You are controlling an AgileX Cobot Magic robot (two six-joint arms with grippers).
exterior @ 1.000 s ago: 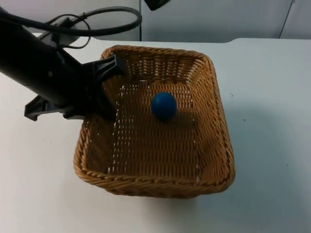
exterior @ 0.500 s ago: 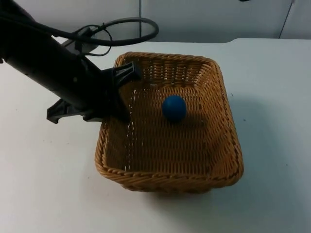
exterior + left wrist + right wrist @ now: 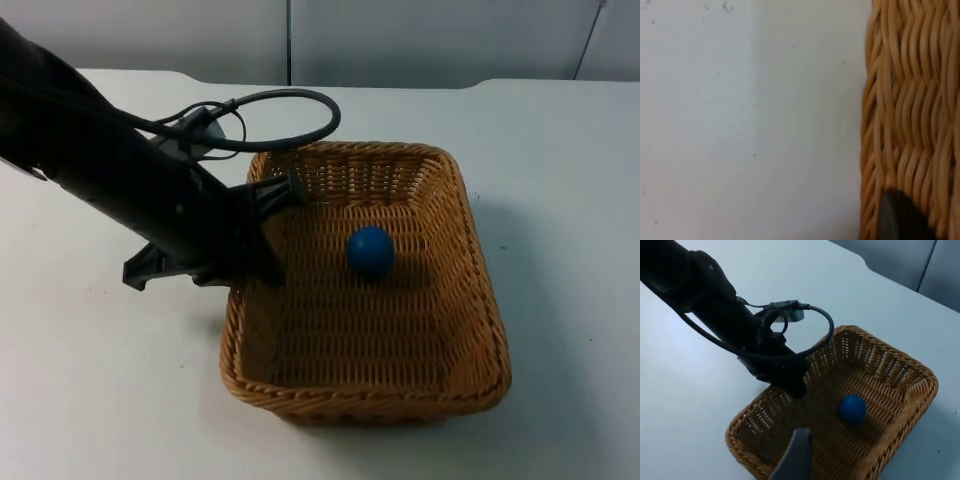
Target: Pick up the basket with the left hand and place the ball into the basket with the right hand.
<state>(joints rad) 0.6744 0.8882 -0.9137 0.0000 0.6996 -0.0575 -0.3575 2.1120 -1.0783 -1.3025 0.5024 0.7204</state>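
The left gripper [image 3: 268,228] is clamping its jaws over the left wall of the basket [image 3: 455,300], on the white surface [image 3: 90,380]. The blue ball [image 3: 370,251] is lying inside. The right gripper [image 3: 792,460] is hanging above; jaw state cannot be told.

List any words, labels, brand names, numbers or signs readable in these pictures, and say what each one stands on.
None: no text, label, number or sign can be read anywhere.
The woven tan wicker basket is plain.
The small blue ball lying inside it is unmarked.
The black left gripper, at the basket's left wall, bears no legible marking.
The white table top shows only tiny specks.
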